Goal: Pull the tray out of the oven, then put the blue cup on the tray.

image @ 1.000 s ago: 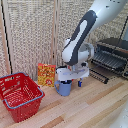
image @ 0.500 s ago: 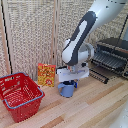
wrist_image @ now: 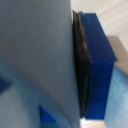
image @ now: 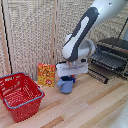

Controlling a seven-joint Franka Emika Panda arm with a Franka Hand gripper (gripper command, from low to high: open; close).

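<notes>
Wooden table (image: pixel 100 107), jaws gripping blue cup (image: pixel 65 85)

1. We see a pale wood table (image: pixel 100 107) with a smooth, matt grain.
2. The oven (image: pixel 114 54) looks like dark and silvery metal; its tray (image: pixel 107 60) is thin metal bars.
3. Left of the oven, the cup (image: pixel 65 85) looks smooth and glossy.
4. The basket (image: pixel 20 95) looks like red plastic mesh.

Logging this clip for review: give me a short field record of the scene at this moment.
arm: bent over the blue cup
pincer: at the cup's rim; cup gripped
cup: just above the wooden table
tray: pulled out of the oven, bare
other items: red basket, yellow-red box by the wall
</notes>
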